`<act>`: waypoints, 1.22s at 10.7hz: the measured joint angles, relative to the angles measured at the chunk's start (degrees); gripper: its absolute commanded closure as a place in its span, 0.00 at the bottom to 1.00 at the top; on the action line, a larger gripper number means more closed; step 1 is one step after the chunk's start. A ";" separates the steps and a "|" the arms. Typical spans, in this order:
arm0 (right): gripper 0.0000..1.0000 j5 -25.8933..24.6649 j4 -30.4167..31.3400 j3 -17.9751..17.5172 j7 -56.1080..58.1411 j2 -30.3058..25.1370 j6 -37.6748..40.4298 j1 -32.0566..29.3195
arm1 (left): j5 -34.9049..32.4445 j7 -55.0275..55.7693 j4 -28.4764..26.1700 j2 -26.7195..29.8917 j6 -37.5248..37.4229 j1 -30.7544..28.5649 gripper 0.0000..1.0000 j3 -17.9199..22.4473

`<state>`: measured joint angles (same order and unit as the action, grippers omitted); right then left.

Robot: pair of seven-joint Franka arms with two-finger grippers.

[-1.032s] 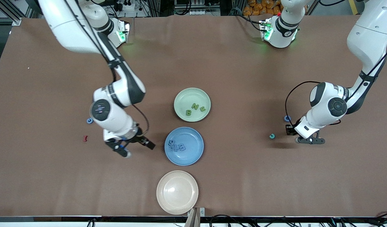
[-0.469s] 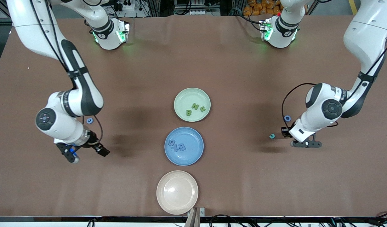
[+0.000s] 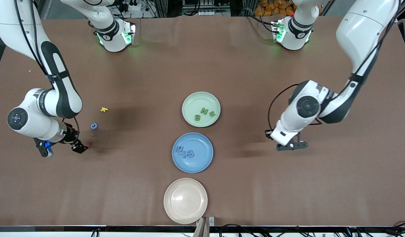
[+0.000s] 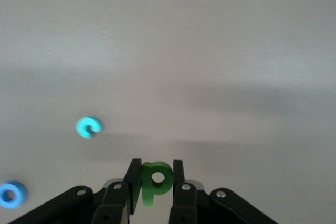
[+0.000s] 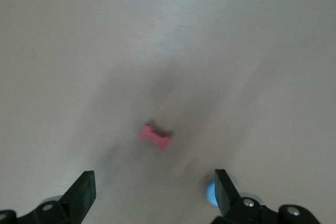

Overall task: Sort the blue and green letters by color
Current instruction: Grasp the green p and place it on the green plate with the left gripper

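Note:
My left gripper (image 4: 156,169) is shut on a green letter P (image 4: 157,178), held upright between the pads above bare table; in the front view this gripper (image 3: 291,145) hangs toward the left arm's end of the table, beside the plates. A teal letter (image 4: 89,127) and a blue ring letter (image 4: 11,194) lie on the table below it. My right gripper (image 3: 62,148) is open and low over the table, beside a blue letter (image 3: 94,126). The green plate (image 3: 189,100) holds three green letters (image 3: 204,113). The blue plate (image 3: 202,161) holds blue letters (image 3: 185,152).
A dark red letter (image 5: 155,137) lies ahead of the open right gripper (image 5: 152,192), with the blue letter (image 5: 210,194) by one finger. A yellow letter (image 3: 104,109) lies farther from the front camera. A beige plate (image 3: 185,200) sits near the front edge.
The right arm has swung from beside the blue plate out toward its own end of the table, uncovering the yellow letter. The left arm has carried the green P toward the plates.

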<state>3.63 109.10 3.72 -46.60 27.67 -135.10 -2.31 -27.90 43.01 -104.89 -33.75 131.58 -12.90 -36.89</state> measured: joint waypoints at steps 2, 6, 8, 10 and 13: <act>0.00 0.10 5.74 0.02 -0.34 -3.17 -3.13 -0.73 | 0.00 7.11 1.18 -0.01 -0.13 4.75 1.00 -0.24; 0.00 0.34 16.85 -0.91 -1.24 -4.99 -14.68 -0.68 | 0.00 23.11 3.49 -0.62 -0.21 16.32 1.00 -0.31; 0.00 1.35 18.30 -1.68 -1.38 -5.00 -16.00 -0.67 | 0.00 28.63 4.33 -1.54 -0.26 21.29 1.00 -0.18; 0.00 1.83 20.26 -2.20 -1.39 -4.99 -18.92 -0.67 | 0.00 33.68 5.03 -2.89 -0.26 24.92 1.00 -0.07; 0.00 1.86 21.75 -2.20 -1.40 -4.99 -20.04 -0.72 | 0.00 39.30 6.18 -4.98 -0.26 30.02 1.00 0.84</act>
<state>5.50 130.85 1.52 -48.00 22.69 -155.14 -3.02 -27.89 82.31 -98.71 -38.73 131.31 17.13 -36.05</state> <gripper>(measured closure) 0.000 0.718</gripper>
